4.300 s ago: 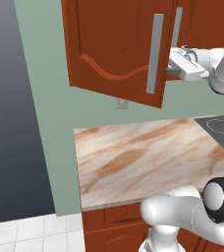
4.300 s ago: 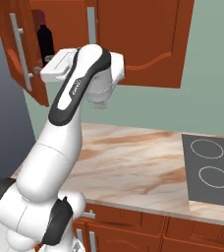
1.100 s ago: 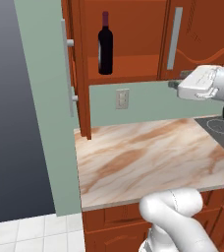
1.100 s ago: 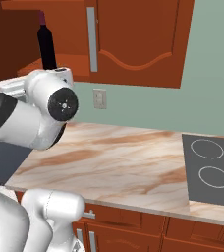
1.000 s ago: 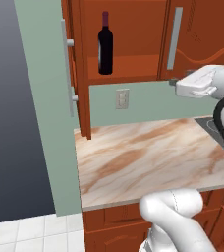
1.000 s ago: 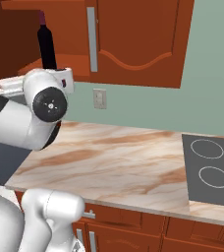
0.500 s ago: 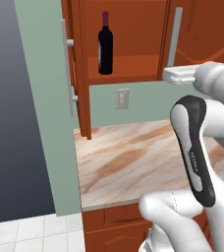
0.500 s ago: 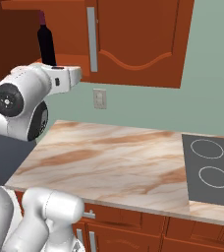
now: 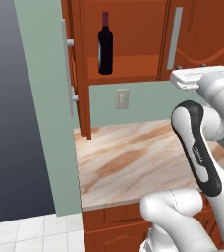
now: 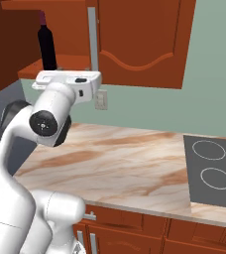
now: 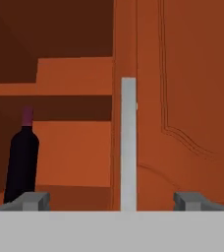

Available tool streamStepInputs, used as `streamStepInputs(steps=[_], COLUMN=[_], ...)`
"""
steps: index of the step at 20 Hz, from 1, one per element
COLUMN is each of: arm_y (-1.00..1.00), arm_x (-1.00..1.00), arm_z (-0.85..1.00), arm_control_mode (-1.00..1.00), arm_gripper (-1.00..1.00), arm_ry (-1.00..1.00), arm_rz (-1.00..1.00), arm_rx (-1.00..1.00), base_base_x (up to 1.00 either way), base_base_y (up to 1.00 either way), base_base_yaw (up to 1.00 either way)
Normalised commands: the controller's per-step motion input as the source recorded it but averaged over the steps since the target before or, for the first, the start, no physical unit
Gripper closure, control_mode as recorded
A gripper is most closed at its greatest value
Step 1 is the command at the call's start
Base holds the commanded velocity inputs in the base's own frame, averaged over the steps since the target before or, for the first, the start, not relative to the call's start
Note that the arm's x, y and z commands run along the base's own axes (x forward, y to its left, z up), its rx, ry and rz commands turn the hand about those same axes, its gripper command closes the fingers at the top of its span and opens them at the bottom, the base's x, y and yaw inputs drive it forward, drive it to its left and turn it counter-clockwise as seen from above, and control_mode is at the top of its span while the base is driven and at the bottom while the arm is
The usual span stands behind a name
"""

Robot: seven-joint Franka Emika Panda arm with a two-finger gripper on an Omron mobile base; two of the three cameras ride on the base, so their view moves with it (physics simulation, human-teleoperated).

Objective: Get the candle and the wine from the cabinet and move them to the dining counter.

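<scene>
Upright on the floor of the open cabinet (image 9: 133, 64) stands the wine (image 9: 105, 47), its long axis vertical and its maroon-capped neck pointing straight up. It sits toward the left side of the compartment, just beside the swung-open left door. Seen from the hand, the gripper (image 11: 111, 199) faces a silver bar handle (image 11: 128, 142) on the closed right door, fingers spread wide and holding nothing, the bottle off to the left.
</scene>
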Motion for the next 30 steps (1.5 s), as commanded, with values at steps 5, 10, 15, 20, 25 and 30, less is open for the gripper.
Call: streamStepInputs(steps=[5,10,15,20,25,30], arm_y=[-0.02,-0.01,-0.08,-0.06,-0.1,-0.23], arm_x=[0.38,0.54,0.59,0.58,0.54,0.36], arm_z=[0.0,0.0,0.0,0.0,0.0,0.0], arm_control_mode=[-1.0,-1.0,-1.0,-1.0,-1.0,-1.0], arm_gripper=[-1.0,-1.0,-1.0,-1.0,-1.0,-1.0], arm_ry=[-0.03,0.0,0.0,0.0,0.0,0.0], arm_rz=[-0.05,0.0,0.0,0.0,0.0,0.0], arm_rx=[0.0,0.0,0.02,0.01,0.01,0.01], base_base_x=[0.0,0.0,0.0,0.0,0.0,0.0], base_base_y=[0.0,0.0,0.0,0.0,0.0,0.0], base_base_yaw=[0.0,0.0,0.0,0.0,0.0,0.0])
